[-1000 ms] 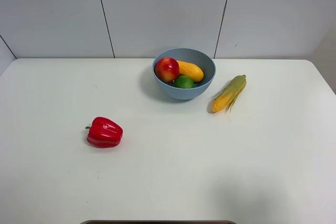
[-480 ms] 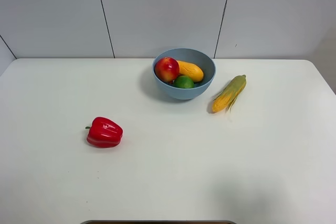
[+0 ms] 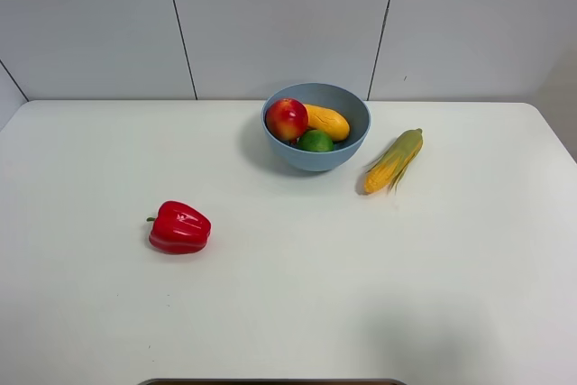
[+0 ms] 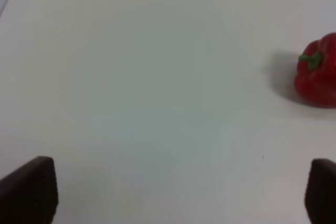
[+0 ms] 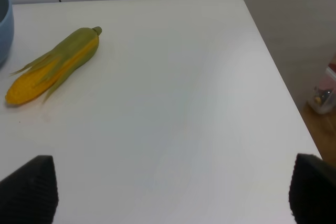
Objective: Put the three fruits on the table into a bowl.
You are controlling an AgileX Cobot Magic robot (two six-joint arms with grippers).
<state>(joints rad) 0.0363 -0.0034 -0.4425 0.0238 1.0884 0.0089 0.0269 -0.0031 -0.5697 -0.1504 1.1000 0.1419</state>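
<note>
The light blue bowl (image 3: 316, 126) stands at the back middle of the white table (image 3: 288, 295). Inside it lie the red apple (image 3: 287, 119) on the left, the yellow-orange mango (image 3: 326, 121) behind, and the green lime (image 3: 315, 141) in front. Neither arm shows in the high view. In the left wrist view my left gripper (image 4: 176, 192) is open and empty over bare table, fingertips (image 4: 31, 190) wide apart. In the right wrist view my right gripper (image 5: 170, 187) is open and empty over bare table, with the bowl's rim (image 5: 4, 30) at the picture's edge.
A glossy red bell pepper (image 3: 179, 227) lies on the table's left half and shows in the left wrist view (image 4: 317, 72). A corn cob with green husk (image 3: 394, 160) lies right of the bowl and shows in the right wrist view (image 5: 55, 64). The table's right edge (image 5: 273, 72) drops to the floor.
</note>
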